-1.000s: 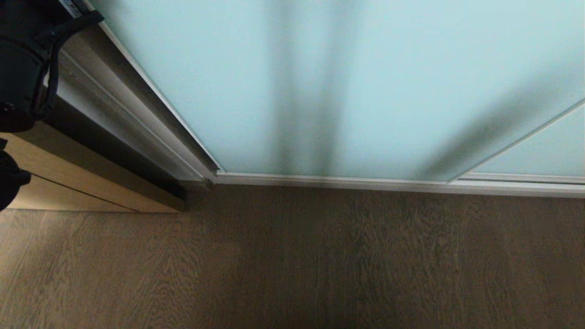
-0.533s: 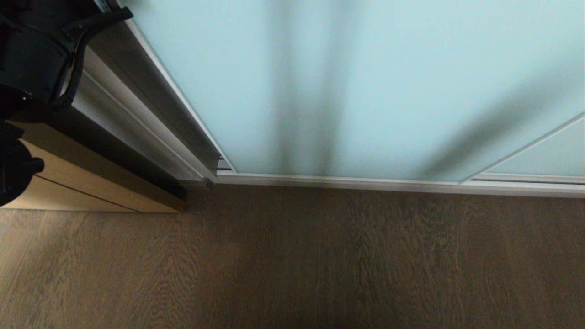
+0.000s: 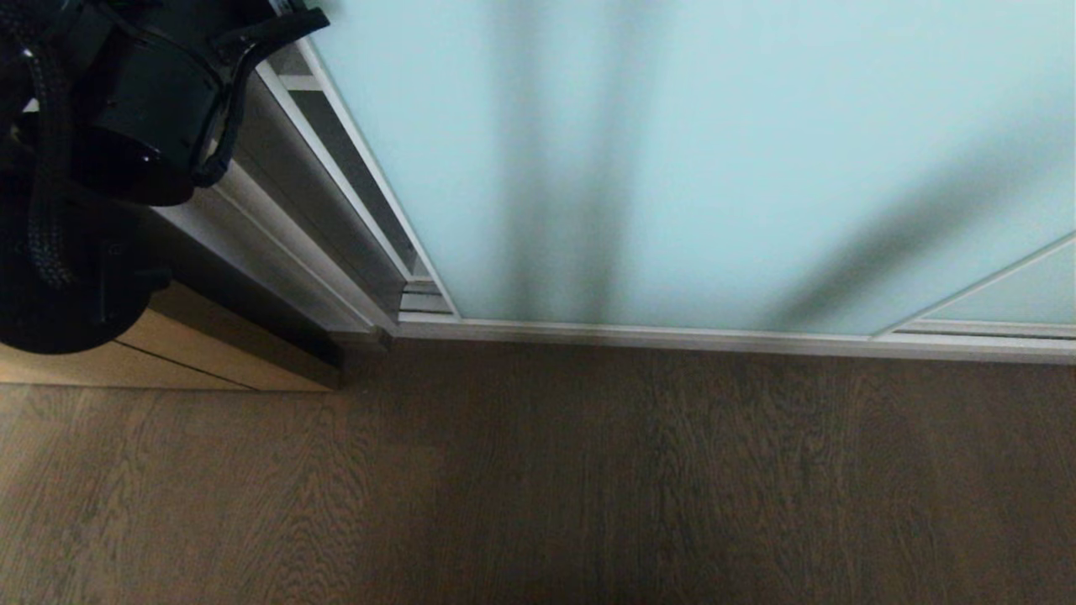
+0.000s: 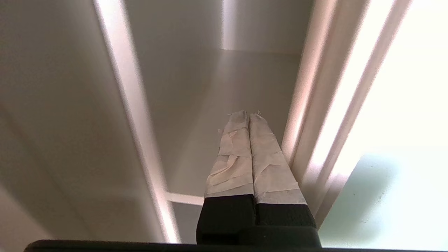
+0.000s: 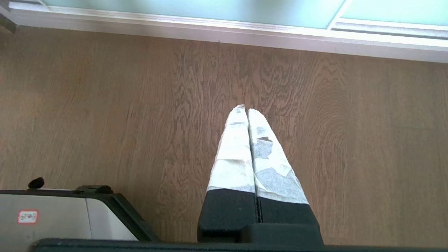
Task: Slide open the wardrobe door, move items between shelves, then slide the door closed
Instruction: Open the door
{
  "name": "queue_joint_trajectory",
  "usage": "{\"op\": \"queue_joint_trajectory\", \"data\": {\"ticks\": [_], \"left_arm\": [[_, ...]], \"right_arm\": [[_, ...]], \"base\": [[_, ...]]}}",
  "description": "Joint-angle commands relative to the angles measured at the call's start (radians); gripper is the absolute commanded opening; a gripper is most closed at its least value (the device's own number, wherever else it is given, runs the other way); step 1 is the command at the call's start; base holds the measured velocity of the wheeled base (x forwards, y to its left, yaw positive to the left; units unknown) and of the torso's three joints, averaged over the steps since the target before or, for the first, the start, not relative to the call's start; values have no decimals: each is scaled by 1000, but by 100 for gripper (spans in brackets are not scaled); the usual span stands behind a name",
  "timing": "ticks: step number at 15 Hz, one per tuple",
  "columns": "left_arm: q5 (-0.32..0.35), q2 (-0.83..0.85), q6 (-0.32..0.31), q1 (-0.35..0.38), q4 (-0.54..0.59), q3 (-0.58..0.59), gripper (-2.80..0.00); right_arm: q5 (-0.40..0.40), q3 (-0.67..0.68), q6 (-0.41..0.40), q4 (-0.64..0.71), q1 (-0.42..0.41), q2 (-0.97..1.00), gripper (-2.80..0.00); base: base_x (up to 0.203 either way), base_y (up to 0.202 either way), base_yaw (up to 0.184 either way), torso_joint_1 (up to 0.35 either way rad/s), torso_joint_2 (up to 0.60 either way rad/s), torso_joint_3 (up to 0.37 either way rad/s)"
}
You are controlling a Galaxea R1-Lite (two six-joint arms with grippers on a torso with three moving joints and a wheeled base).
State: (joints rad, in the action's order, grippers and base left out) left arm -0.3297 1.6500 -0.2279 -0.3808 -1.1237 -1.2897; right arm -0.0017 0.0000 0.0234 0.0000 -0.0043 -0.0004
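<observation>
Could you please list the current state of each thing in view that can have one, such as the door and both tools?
Frosted pale blue-green glass sliding wardrobe door: slid partly open, narrow gap at its left edge.
Left tool: shut, empty, raised beside the door's silver frame edge.
Right tool: shut, empty, hanging over the brown wooden floor.

Frosted matt glass sliding wardrobe door (image 3: 714, 151), silver metal frame, grained wooden floor (image 3: 588, 487)

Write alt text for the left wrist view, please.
The left gripper, its tape-wrapped fingers pressed shut, points into a pale wardrobe interior beside the silver metal frame of the frosted blue-green glass sliding door.
</observation>
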Motion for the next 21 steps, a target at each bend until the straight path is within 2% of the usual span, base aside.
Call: {"op": "queue_joint_trajectory", "data": {"ticks": [1, 5, 9, 12, 14, 16, 18, 21], "left_arm": [[-9, 44, -7, -88, -7, -6, -280], [-13, 100, -17, -161, -8, -55, -280], [-23, 117, -27, -234, -25, -42, -280], [-75, 85, -26, -227, -72, -44, -280], [-99, 15, -28, -170, -64, -20, -280], [-130, -80, -66, -144, -33, 92, -280], [-153, -192, -105, -124, 9, 254, -280], [-202, -370, -127, -55, 50, 522, -280]], "right_arm": [[0, 0, 0, 0, 0, 0, -280], [0, 0, 0, 0, 0, 0, -280], [0, 0, 0, 0, 0, 0, -280], [0, 0, 0, 0, 0, 0, -280], [0, 0, 0, 0, 0, 0, -280], [0, 0, 0, 0, 0, 0, -280], [0, 0, 0, 0, 0, 0, -280], [0, 0, 0, 0, 0, 0, -280]], "base": [[0, 0, 0, 0, 0, 0], [0, 0, 0, 0, 0, 0], [0, 0, 0, 0, 0, 0], [0, 0, 0, 0, 0, 0], [0, 0, 0, 0, 0, 0], [0, 0, 0, 0, 0, 0], [0, 0, 0, 0, 0, 0], [0, 0, 0, 0, 0, 0]]}}
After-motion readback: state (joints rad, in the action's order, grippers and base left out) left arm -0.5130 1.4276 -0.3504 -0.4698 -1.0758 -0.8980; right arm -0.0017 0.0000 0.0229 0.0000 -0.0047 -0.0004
